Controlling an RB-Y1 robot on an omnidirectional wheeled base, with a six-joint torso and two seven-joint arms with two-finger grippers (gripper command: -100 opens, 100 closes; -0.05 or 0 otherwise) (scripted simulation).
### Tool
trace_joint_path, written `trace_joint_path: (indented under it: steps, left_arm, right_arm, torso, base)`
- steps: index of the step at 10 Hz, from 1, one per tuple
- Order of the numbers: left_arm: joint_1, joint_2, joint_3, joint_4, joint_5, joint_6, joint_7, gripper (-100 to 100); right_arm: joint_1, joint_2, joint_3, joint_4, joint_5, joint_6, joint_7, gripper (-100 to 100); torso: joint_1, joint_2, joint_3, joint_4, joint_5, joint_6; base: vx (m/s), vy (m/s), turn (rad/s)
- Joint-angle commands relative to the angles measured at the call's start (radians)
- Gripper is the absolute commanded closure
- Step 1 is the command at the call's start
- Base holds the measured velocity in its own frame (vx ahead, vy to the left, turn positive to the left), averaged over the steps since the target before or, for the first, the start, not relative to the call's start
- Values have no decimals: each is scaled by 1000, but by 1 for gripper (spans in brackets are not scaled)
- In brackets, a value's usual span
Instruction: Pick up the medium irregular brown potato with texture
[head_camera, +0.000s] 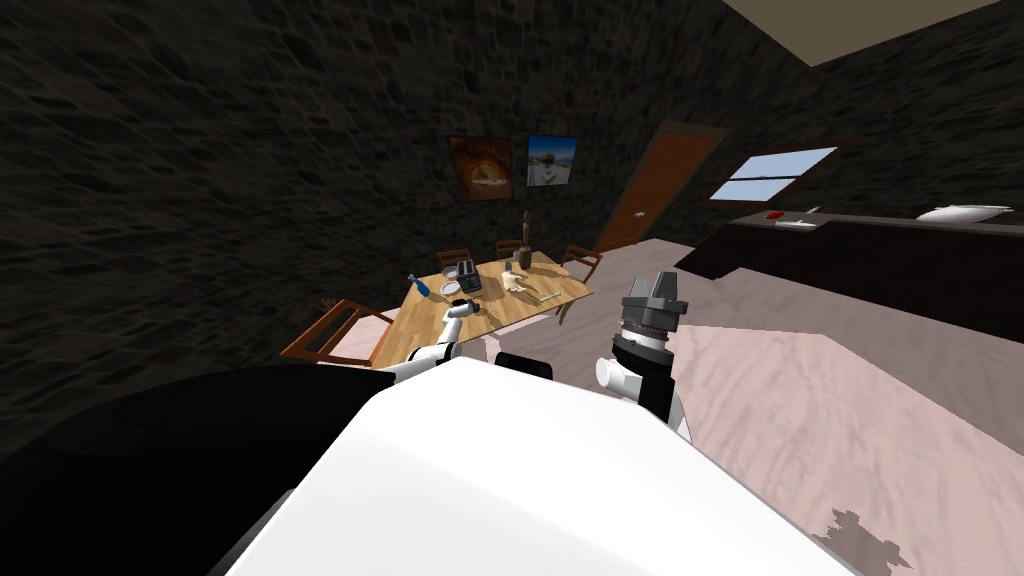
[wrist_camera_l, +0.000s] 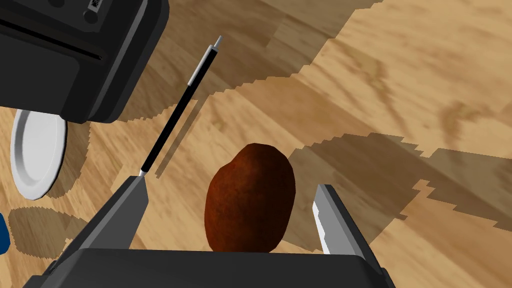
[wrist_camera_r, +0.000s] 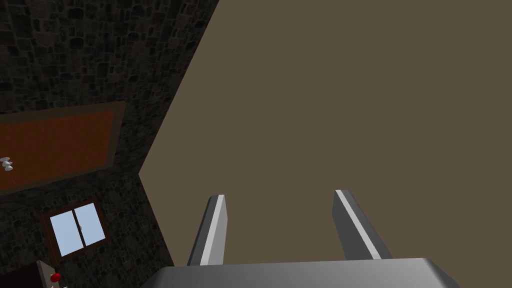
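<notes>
A reddish-brown, rough-skinned potato (wrist_camera_l: 250, 202) lies on the wooden table (wrist_camera_l: 380, 90). My left gripper (wrist_camera_l: 232, 184) is open above it, not yet lowered around it. In its wrist view one finger shows on each side of the potato, with a gap to the skin on both. In the head view the left gripper (head_camera: 457, 313) reaches over the near edge of the table (head_camera: 530, 305). My right gripper (head_camera: 655, 287) is held up beside my chest, pointing upward, open with nothing between its fingers (wrist_camera_r: 212, 230).
A black pen (wrist_camera_l: 180, 107) lies just past the left finger. A black box-shaped appliance (wrist_camera_l: 85, 55) and a white plate (wrist_camera_l: 37, 150) sit beyond it. Wooden chairs (head_camera: 325, 337) ring the table. A dark counter (head_camera: 860, 260) runs along the right.
</notes>
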Motion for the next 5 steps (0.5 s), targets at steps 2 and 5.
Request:
trace_joint_path:
  steps: [2, 5]
  left_arm:
    - [-22, 9, -6, 72, 8, -17, -3, -100]
    - [-64, 15, -50, 131, 41, -52, -17, -100]
  right_arm:
    - [0, 0, 0, 0, 0, 0, 0, 0]
    - [0, 0, 0, 0, 0, 0, 0, 0]
  torso:
    - [0, 1, 0, 0, 0, 0]
    - [0, 0, 0, 0, 0, 0]
  base:
    - [7, -3, -22]
    - [19, -3, 111]
